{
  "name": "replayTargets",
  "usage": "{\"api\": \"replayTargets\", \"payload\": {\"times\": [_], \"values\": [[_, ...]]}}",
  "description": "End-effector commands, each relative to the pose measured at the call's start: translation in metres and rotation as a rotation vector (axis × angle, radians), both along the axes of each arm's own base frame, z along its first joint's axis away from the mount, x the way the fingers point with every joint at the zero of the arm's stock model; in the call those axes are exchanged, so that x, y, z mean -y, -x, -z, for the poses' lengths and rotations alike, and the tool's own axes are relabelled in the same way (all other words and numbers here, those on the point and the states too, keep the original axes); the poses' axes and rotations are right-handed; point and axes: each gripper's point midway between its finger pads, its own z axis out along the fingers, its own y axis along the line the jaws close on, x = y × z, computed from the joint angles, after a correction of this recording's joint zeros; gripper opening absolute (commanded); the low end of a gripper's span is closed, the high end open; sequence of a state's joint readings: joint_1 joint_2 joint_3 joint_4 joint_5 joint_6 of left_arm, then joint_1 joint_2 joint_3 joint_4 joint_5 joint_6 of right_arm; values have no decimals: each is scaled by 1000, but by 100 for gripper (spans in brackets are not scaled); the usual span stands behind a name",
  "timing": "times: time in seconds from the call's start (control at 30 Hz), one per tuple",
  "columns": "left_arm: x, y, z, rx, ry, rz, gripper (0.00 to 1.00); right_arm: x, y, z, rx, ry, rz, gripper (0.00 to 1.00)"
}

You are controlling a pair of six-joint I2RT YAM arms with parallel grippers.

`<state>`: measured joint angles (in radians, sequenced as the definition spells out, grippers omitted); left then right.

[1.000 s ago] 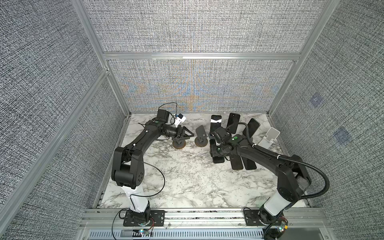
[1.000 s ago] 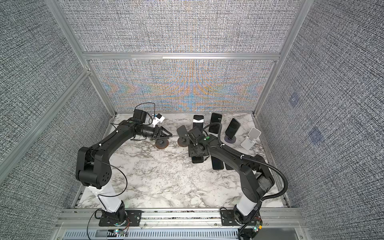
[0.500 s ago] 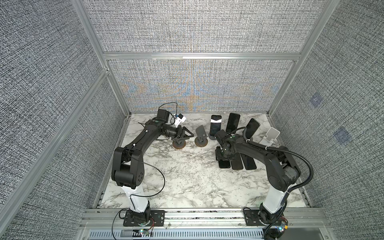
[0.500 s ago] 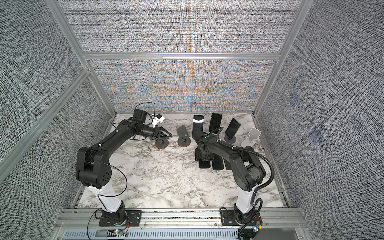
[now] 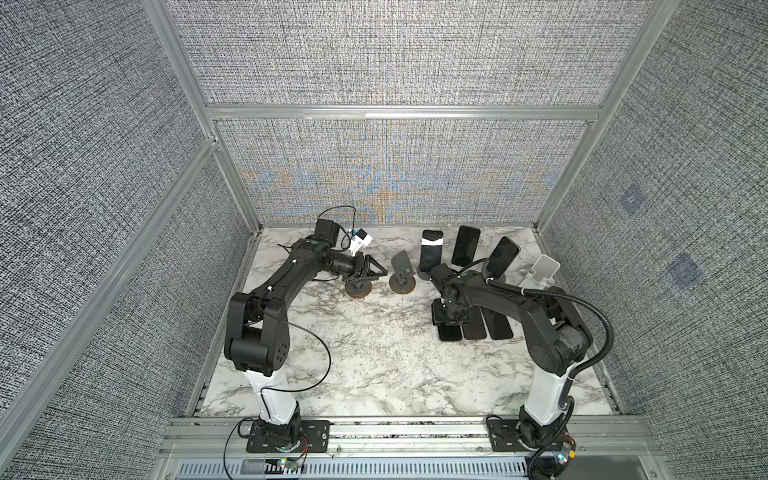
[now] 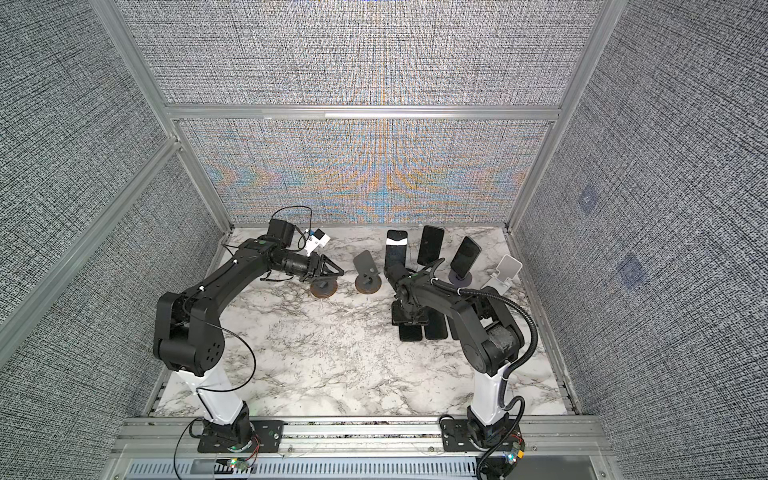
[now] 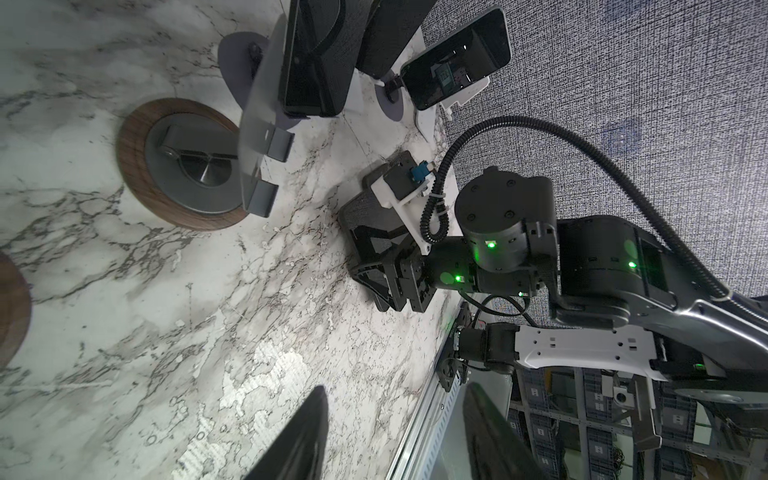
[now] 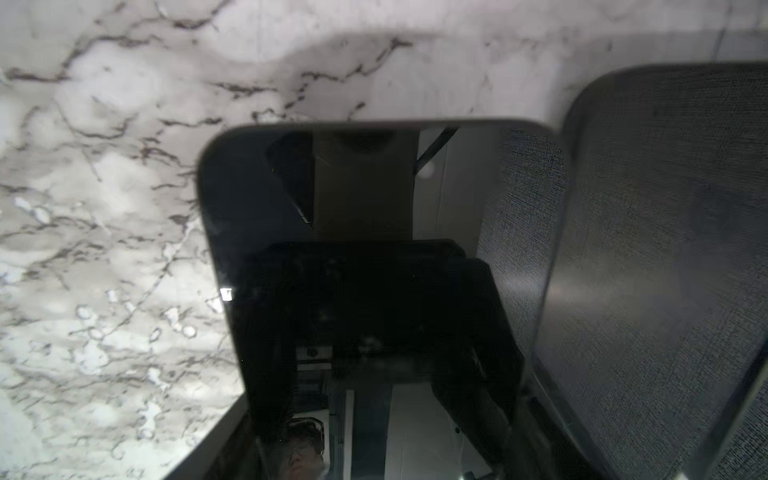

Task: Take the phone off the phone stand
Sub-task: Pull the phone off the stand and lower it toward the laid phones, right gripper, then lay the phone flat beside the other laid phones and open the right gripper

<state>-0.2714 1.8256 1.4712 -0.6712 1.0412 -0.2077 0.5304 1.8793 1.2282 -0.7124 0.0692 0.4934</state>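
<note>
At 3 o'clock on the desk the right claw points straight down, clamped across the long edges of the phone. The phone lies flat on the marble, with a second flat phone just beside its 3 o'clock edge and bare desk along its 9 o'clock edge. At 11 o'clock the left claw hangs with fingers apart and nothing between them, just over a wood-based stand and beside an empty phone stand. From 6 to 9 o'clock the desk is open out to the front rail.
</note>
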Motion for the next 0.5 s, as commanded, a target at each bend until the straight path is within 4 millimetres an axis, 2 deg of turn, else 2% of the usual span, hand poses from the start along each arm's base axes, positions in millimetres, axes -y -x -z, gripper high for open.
{"api": "replayTargets", "payload": {"times": [0.0,0.13,0.3,0.47], "values": [[-1,0,0,13,-6,8,54,1,1,1,-5,10,-3,70],[-3,0,1,21,-27,8,55,3,4,3,-16,16,9,77],[-3,0,1,21,-28,9,56,4,5,1,-16,20,12,80],[-3,1,0,26,-32,10,56,4,3,-17,23,27,7,80]]}}
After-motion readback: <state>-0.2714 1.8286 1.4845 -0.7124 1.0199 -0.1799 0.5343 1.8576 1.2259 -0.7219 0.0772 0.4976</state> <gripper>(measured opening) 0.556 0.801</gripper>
